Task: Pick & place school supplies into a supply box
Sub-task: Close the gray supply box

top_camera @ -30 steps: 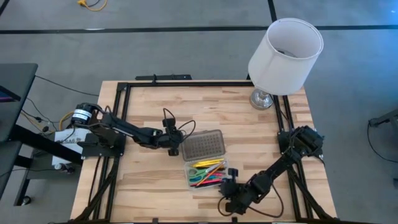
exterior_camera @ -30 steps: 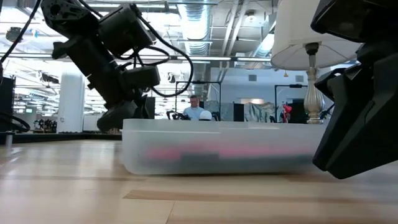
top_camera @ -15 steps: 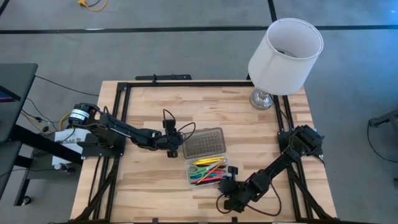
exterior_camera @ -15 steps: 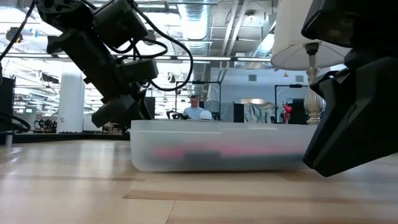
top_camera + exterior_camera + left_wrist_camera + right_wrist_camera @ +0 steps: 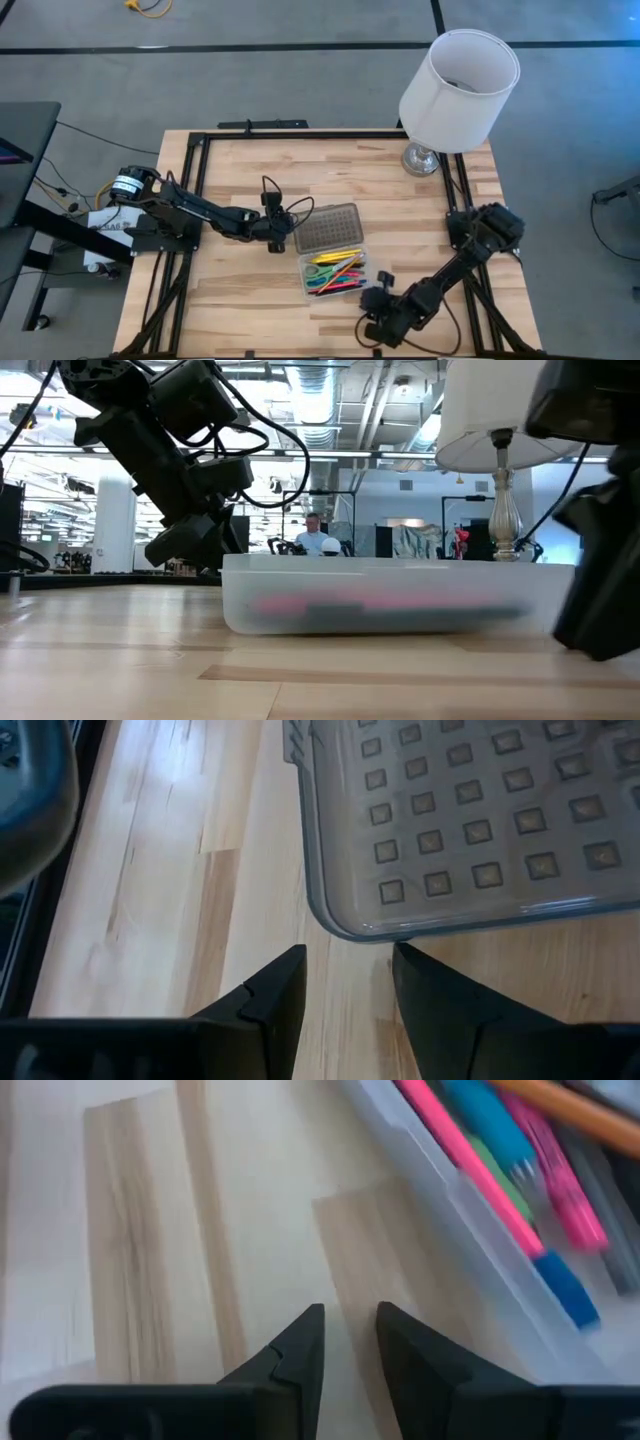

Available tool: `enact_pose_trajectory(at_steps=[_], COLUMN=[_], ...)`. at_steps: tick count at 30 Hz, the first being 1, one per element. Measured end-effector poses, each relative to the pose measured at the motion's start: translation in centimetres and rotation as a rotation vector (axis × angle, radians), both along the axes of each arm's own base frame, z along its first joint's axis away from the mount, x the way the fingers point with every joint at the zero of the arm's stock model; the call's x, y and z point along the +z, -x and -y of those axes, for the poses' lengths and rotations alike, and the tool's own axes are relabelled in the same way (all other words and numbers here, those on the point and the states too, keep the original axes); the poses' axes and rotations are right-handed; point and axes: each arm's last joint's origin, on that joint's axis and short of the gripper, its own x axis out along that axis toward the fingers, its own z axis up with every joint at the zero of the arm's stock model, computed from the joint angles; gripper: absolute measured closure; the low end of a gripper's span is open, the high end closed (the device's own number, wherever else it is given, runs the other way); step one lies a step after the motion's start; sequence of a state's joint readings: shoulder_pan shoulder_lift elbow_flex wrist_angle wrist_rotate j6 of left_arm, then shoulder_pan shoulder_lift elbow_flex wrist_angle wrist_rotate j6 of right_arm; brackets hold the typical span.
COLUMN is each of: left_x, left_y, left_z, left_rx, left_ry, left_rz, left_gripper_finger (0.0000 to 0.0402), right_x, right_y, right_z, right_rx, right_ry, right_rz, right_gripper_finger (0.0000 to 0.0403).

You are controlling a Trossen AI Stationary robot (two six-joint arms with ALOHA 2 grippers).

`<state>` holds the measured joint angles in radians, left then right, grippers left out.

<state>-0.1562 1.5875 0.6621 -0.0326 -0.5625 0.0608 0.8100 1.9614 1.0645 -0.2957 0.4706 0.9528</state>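
The clear supply box (image 5: 335, 272) lies open near the table's middle. Pink, blue, yellow, orange and green pens (image 5: 333, 274) lie inside it. Its dotted lid (image 5: 327, 230) lies flat on the far side. In the low view the box (image 5: 400, 595) rests on its bottom. Green-handled scissors lie in the box. My left gripper (image 5: 283, 238) is low at the lid's left edge. Its slightly open fingers (image 5: 350, 955) stand just short of a lid corner (image 5: 345, 925). My right gripper (image 5: 372, 298) is narrowly open (image 5: 350, 1315). It hovers over bare wood off the box's near right corner (image 5: 480, 1230).
A lamp with a white shade (image 5: 458, 80) stands on the table's far right corner. A black frame (image 5: 200, 150) runs along the table's edges. Bare wood (image 5: 230, 300) lies left of the box and near it. Cables trail from the left arm (image 5: 275, 195).
My right gripper has drawn back from the box toward the table's right and near edge. The box has slid a little toward the table's right. My left gripper has stayed nearly still beside the lid.
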Motion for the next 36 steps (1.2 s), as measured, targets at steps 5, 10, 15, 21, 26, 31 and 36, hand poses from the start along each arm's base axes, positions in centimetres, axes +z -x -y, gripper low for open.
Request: enact_pose_trajectory(at_steps=[5,10,15,21,26,31,36], left_x=[0.0,0.0,0.0,0.0,0.0,0.0,0.0], left_y=[0.0,0.0,0.0,0.0,0.0,0.0,0.0], left_z=[0.0,0.0,0.0,0.0,0.0,0.0,-0.1], left_rx=[0.000,0.002,0.004,0.004,0.004,0.004,0.008], left_ry=[0.000,0.000,0.001,0.001,0.001,0.001,0.001], left_rz=[-0.001,0.000,0.002,0.002,0.002,0.002,0.002], left_gripper_finger=[0.0255,0.0255,0.0255,0.0255,0.0256,0.0256,0.0256], right_x=[0.2,0.6,0.6,0.5,0.5,0.4,0.4], right_y=[1.7,3.2,3.5,2.6,1.9,1.4,1.2], right_z=[-0.1,0.0,0.7,1.6,2.6,3.3,3.4], right_rx=[-0.103,-0.201,-0.253,-0.104,-0.087,-0.099,-0.110], right_ry=[-0.022,-0.026,0.019,0.124,0.190,0.222,0.246], right_rz=[-0.060,-0.110,-0.148,-0.177,-0.190,-0.176,-0.141], right_gripper_finger=[0.0311,0.0311,0.0310,0.0310,0.0310,0.0310,0.0310])
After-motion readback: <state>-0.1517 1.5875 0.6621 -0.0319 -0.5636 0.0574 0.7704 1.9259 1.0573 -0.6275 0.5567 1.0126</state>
